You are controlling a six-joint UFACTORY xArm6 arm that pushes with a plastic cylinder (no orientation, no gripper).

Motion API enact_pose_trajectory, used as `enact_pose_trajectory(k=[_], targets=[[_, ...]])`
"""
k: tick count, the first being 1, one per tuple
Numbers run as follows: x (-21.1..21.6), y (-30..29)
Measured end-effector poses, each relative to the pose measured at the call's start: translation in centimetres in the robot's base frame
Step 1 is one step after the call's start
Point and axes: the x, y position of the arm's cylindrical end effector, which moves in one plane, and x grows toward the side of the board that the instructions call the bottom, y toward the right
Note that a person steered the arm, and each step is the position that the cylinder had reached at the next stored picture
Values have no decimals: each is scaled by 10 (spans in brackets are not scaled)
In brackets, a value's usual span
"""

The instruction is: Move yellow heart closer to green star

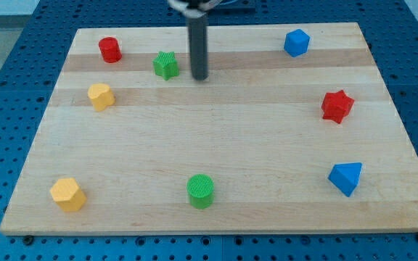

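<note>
at the view's left the yellow heart (pixel 101 96) sits alone on the board (pixel 216 152), below the red cylinder (pixel 109 49). it looks light, stiff, likely to slide or twist, so we would push its lower left side. right and up stands the green star (pixel 165 65); just beside it our tip (pixel 200 77) holds nothing.
</note>
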Motion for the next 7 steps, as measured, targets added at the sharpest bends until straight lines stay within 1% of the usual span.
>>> enact_pose_trajectory(k=[1,2,3,4,5,6,7], targets=[[41,-120],[93,-154],[90,-206],[30,-212],[40,-151],[40,-102],[0,-173]])
